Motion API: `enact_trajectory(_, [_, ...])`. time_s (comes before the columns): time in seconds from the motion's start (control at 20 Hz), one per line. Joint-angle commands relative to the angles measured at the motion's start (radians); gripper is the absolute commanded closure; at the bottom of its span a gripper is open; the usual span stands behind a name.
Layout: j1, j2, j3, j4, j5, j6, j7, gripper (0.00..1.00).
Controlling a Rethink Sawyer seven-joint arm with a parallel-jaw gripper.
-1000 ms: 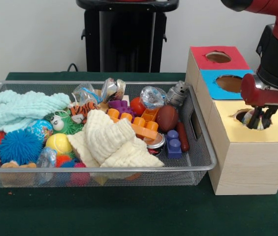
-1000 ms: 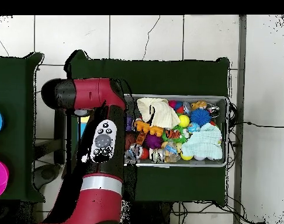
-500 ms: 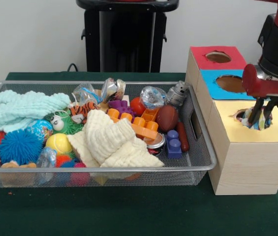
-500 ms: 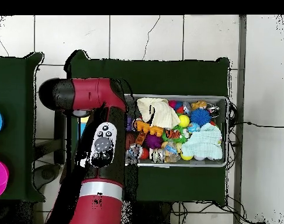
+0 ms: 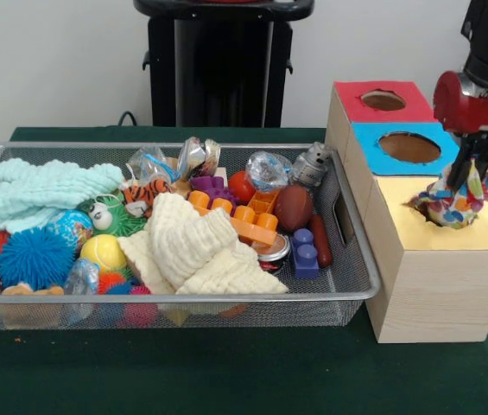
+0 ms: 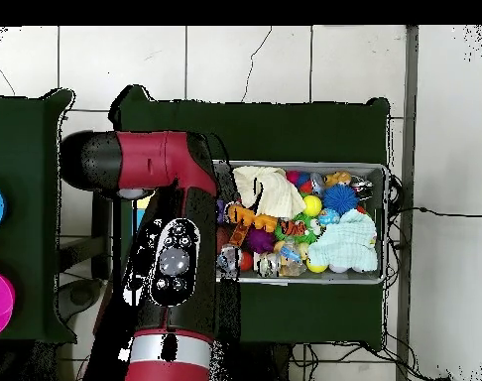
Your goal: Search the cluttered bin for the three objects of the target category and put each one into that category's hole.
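Note:
In the front view my gripper (image 5: 475, 177) hangs over the yellow-faced box at the right. It is shut on a printed fabric bundle (image 5: 456, 206), white with red, blue, yellow and green patches. The bundle's top is drawn up between the fingers and its bottom still sits in the yellow hole (image 5: 420, 206). The wire mesh bin (image 5: 360, 294) lies to the left, full of toys. No other printed bundle shows in it. In the overhead view the red arm (image 6: 171, 248) covers the boxes and the gripper; the bin (image 6: 377, 167) lies to its right.
The blue-faced hole (image 5: 409, 147) and the red-faced hole (image 5: 383, 100) lie behind the yellow face. A cream muslin cloth (image 5: 193, 251) and a mint-green cloth (image 5: 45, 188) lie on the toys. A black pedestal (image 5: 222, 60) stands behind the bin.
My gripper has risen out of the yellow hole and shifted slightly right. The printed bundle has come up with it and now sticks out above the hole.

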Motion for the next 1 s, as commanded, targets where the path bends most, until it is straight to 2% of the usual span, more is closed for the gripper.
enact_trajectory(0.05, [-0.043,-0.056,0.048,0.137,-0.006,0.101,0.100,1.00])
enact_trajectory(0.25, [-0.035,-0.062,0.042,0.158,-0.023,0.076,0.101,1.00])
enact_trajectory(0.45, [-0.030,-0.030,0.044,0.097,-0.025,0.111,0.120,1.00])
enact_trajectory(1.0, [-0.034,-0.042,0.058,0.129,-0.016,0.076,0.117,1.00])
